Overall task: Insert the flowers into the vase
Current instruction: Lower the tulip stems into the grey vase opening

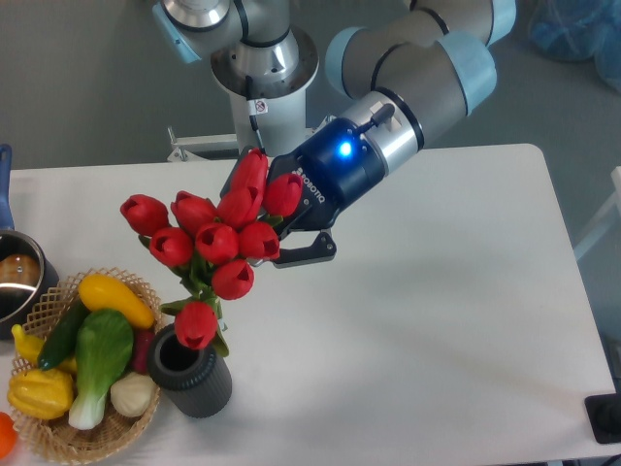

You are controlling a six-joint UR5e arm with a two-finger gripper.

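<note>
A bunch of red tulip flowers (218, 238) with green leaves hangs in the air over the left part of the white table. My gripper (283, 243) sits right behind the buds and is shut on the bunch; one dark finger (310, 254) shows to the right of the buds. The stems are partly hidden behind the buds and leaves. The dark grey ribbed vase (194, 381) stands upright below the bunch, its round mouth showing. The lowest tulip (197, 323) hangs just above the mouth's rim, and I cannot tell if it touches.
A wicker basket (58, 437) of vegetables stands touching the vase on its left. A metal pot (15, 277) sits at the far left edge. The arm's base (257, 68) rises behind the table. A black object (606, 417) lies at the lower right corner.
</note>
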